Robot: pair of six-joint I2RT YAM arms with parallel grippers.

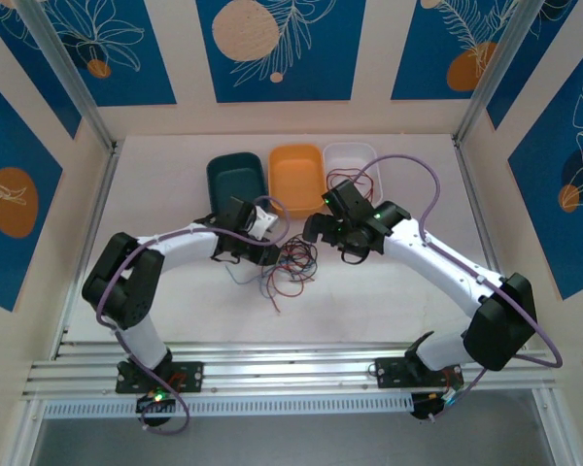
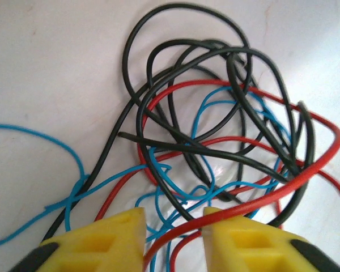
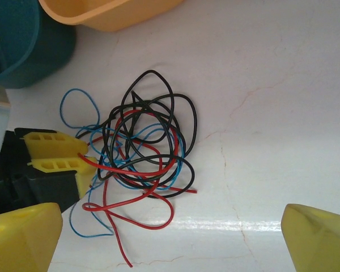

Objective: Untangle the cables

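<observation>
While the cables (image 3: 144, 144) lie in one knot, nothing freed, my left gripper (image 2: 173, 218) straddles its edge strands, grip uncertain; my right gripper (image 3: 173, 238) gapes wide over it.

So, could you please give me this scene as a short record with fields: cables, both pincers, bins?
cables: red, black and blue strands in one tangle on the table; not untangled yet
left pincer: at the tangle's edge, jaws narrowly apart with red and blue strands between
right pincer: wide open, near the tangle, holding nothing
bins: teal bin, orange bin, white bin, in a row beyond the tangle
</observation>
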